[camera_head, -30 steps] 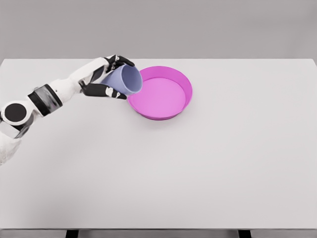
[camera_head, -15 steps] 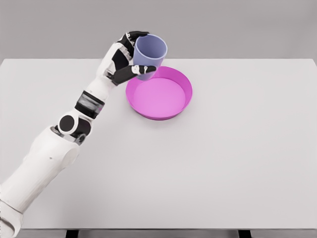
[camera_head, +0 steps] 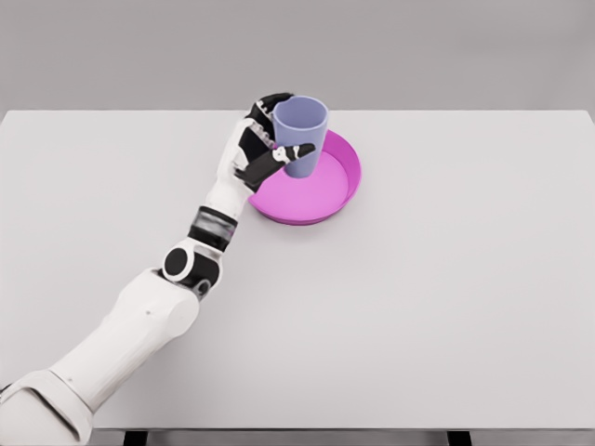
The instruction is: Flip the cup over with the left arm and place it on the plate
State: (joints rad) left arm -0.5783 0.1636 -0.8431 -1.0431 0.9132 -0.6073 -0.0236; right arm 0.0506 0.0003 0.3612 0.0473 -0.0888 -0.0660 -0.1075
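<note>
The left robot hand (camera_head: 263, 149) is seen clenched around a lavender cup (camera_head: 300, 136), with dark fingers wrapped behind the cup on its left side and one finger (camera_head: 286, 155) laid across its lower front wall. The cup is held upright, its open mouth turned upward and its narrower base pointing down. It is positioned over the middle of the pink plate (camera_head: 316, 181), inside the plate's outline as viewed from the head camera; whether the base is touching the plate floor or is held just above it cannot be told from this view.

The plate is a round, shallow dish with a raised rim, and it is set on the white worktop (camera_head: 446, 279), toward the far edge and midway between left and right. Its left rim is partly hidden by the robot hand and wrist.

The left arm is extended diagonally from the lower left corner of the view up to the plate, with the elbow joint held above the worktop, near the plate's lower left side. No right arm is visible in the frame.
</note>
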